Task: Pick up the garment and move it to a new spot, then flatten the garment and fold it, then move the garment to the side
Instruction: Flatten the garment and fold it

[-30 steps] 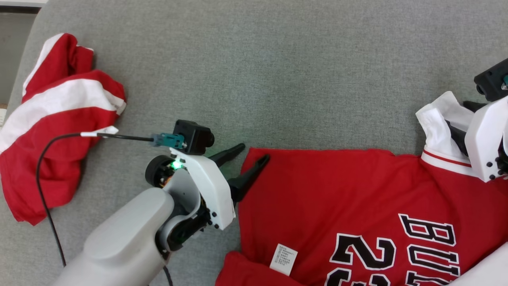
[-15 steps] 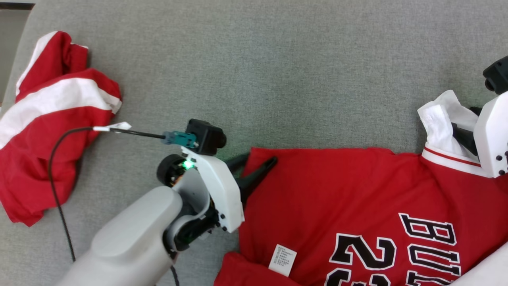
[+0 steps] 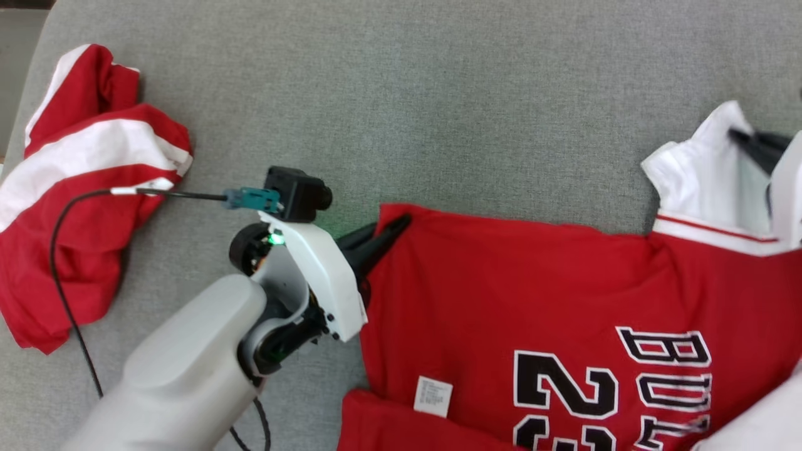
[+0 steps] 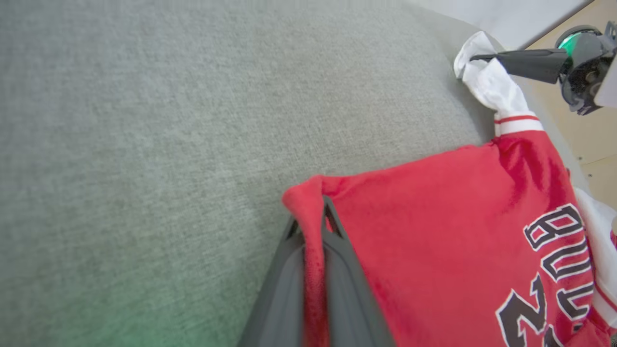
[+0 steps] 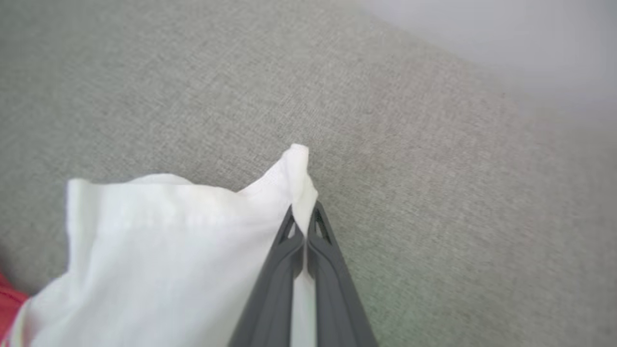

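The garment [image 3: 514, 288] is a red jersey with black lettering and a white sleeve [image 3: 702, 181], spread over the grey cushion. My left gripper [image 3: 393, 227] is shut on its red far-left corner; in the left wrist view the red fabric [image 4: 313, 226] is pinched between the two fingers [image 4: 337, 270]. My right gripper [image 3: 745, 139] is shut on the tip of the white sleeve, and the right wrist view shows the white cloth [image 5: 159, 241] clamped between the dark fingers [image 5: 289, 260]. The left wrist view also shows the right gripper [image 4: 482, 59] on the sleeve.
A second red and white garment [image 3: 69, 181] lies crumpled at the far left of the grey cushion [image 3: 407, 94]. A black cable [image 3: 75, 250] runs from my left wrist across that side. Beyond the cushion's right edge is bare wooden floor [image 4: 597, 140].
Both grippers went from open to shut, the left on the red corner, the right on the white sleeve tip. The corner and sleeve have risen slightly and shifted up the view.
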Tool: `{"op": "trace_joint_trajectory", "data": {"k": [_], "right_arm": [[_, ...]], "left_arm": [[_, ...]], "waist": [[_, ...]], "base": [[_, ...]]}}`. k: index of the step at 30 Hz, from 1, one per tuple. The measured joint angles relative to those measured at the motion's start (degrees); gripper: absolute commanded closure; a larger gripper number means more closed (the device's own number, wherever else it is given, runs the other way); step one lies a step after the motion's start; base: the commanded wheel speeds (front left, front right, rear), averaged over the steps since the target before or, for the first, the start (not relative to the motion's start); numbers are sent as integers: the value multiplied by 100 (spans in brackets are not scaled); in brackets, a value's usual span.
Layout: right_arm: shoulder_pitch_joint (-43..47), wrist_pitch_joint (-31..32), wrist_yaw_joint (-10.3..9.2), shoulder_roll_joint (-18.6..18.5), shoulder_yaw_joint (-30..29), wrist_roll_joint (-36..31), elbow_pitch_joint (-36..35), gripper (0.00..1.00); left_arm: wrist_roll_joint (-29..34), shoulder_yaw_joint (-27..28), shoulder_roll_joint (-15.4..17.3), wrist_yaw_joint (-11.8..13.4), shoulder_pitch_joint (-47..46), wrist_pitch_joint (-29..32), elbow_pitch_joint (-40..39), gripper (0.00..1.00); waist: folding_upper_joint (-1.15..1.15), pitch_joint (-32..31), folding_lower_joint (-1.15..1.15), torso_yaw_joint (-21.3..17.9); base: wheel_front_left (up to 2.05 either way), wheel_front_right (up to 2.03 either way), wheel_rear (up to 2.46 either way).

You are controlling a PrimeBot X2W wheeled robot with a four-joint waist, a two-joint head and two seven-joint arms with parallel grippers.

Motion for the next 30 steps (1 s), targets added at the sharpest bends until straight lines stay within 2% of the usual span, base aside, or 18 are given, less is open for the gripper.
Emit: {"op": "trace_joint_trajectory", "data": {"k": [9,15,22,30], "right_arm": [[-320,-877,-1,-73,-528,-333,322,100],[-261,-1255,-1,8,-684,-382,230,100],[671,-1750,-1,-216,-791,-100,-475,100],[2174,-2220,-1,-481,-1287,129,-1148,100]], "left_arm": [[0,328,63,203,-164,-352,56,100],[1,344,57,226,-160,-464,104,100],[-14,448,236,301,346,-820,-241,100],[-148,495,594,675,1281,-1050,-1187,100]], "waist": [[0,-60,0,-29],[0,-142,0,-110],[0,-335,0,-241],[0,-782,-1,-407]], "base": [[0,0,0],[0,0,0],[0,0,0],[0,0,0]]}}
